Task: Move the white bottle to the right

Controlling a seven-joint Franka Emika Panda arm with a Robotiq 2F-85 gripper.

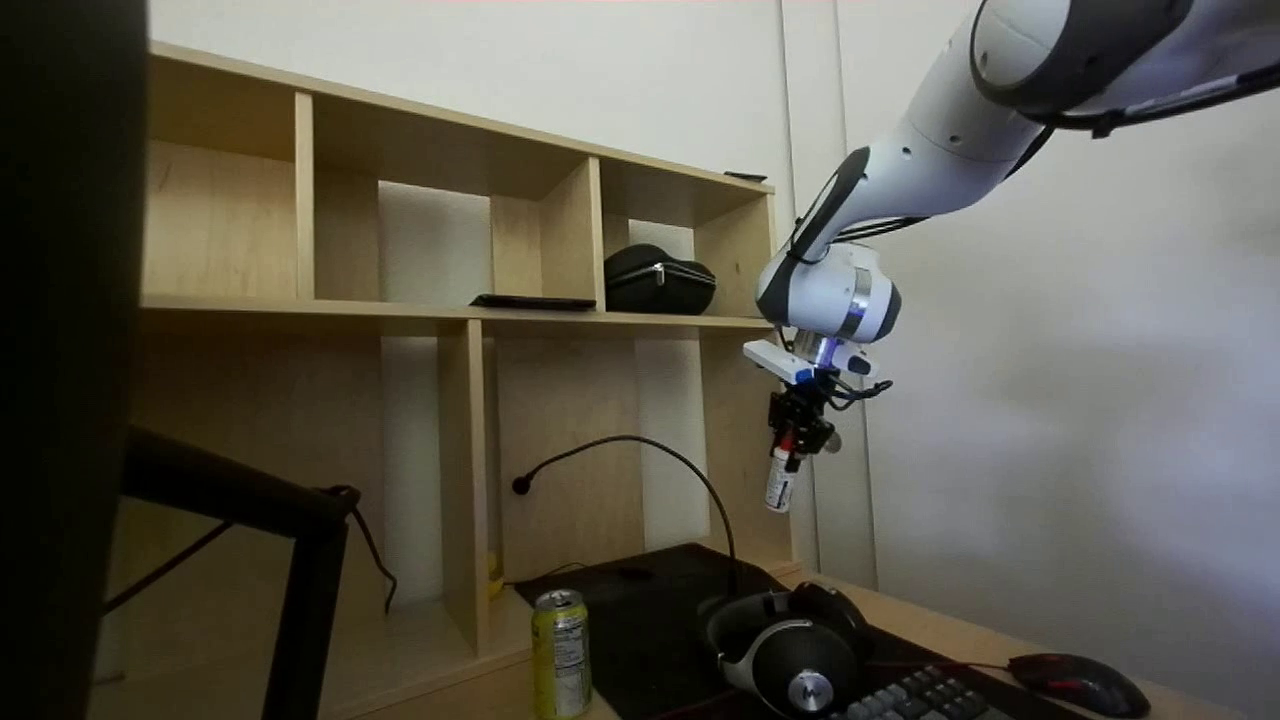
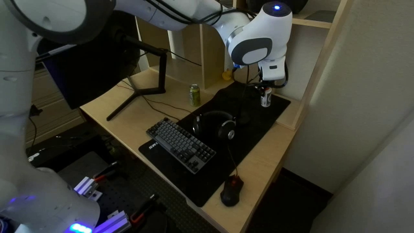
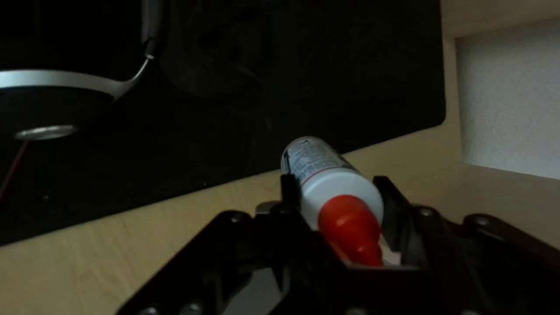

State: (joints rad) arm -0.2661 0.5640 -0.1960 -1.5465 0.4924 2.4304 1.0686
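The white bottle [image 1: 780, 487] hangs in the air above the desk, held by its upper part. It has a red-orange cap and printed text on its side, and it leans slightly. My gripper [image 1: 788, 455] is shut on it, with the cap up between the fingers. In an exterior view the bottle [image 2: 266, 100] shows below the gripper [image 2: 264, 89], over the far right part of the black mat [image 2: 207, 191]. In the wrist view the bottle [image 3: 313, 159] sits between both fingertips [image 3: 336, 188]. Its base points away from the camera, and the fingers cover part of its sides.
Headphones [image 2: 226, 129], a keyboard [image 2: 181, 144] and a thin gooseneck stalk [image 1: 690, 465] stand on the mat. A mouse [image 2: 232, 191] lies at the desk's near right. A green-yellow can [image 2: 194, 95] stands left of the mat. A wooden shelf [image 1: 460, 500] rises behind.
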